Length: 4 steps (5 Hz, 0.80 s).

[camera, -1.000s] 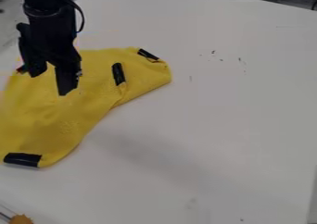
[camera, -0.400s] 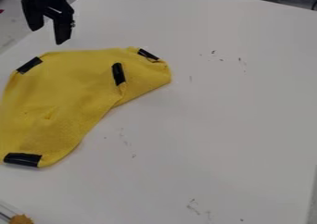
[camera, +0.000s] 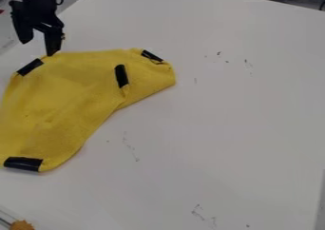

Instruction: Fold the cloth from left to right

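Note:
The black gripper (camera: pixel 38 48) is at the upper left, its two fingers spread apart and open, with nothing between them. One fingertip hangs at the upper left edge of the yellow cloth (camera: pixel 70 96); whether it touches cannot be told. The cloth lies on the left part of the table, with black tape patches at its upper left, lower left and upper right corners and another inward on its right part. Its right part looks folded over, with a crease by the inner patch.
The white table (camera: pixel 222 129) stretches to the right, with small dark marks on it. An orange-brown object (camera: pixel 21 225) sits at the lower left corner. The table's left edge runs close beside the gripper.
The gripper has moved from over the cloth up and left, then slightly down and left to the cloth's upper left edge. The cloth's surface wrinkles have shifted slightly; its outline looks the same.

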Tool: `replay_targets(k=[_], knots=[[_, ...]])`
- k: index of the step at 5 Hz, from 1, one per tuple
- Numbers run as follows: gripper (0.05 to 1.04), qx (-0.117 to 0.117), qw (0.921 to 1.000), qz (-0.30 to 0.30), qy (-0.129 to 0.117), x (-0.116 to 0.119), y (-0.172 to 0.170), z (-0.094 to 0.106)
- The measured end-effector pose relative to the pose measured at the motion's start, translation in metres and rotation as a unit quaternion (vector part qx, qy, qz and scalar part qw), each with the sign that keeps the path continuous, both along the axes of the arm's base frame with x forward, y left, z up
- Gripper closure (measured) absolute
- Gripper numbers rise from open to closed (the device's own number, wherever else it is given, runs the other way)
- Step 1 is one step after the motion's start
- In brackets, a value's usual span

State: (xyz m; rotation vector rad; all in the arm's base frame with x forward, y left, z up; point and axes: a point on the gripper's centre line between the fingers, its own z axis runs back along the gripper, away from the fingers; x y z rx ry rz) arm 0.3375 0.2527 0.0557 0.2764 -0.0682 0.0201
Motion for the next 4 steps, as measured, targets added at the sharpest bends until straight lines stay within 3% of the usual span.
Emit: replay_targets(k=[1, 3, 4], knots=[[0.083, -0.004, 1.0000, 0.009, -0.001, -0.003, 0.010, -0.020], [0.128, -0.031, 0.9994, 0.014, -0.007, -0.007, 0.028, -0.039], [0.402, -0.036, 0.9991, 0.011, -0.020, -0.004, 0.028, -0.042]])
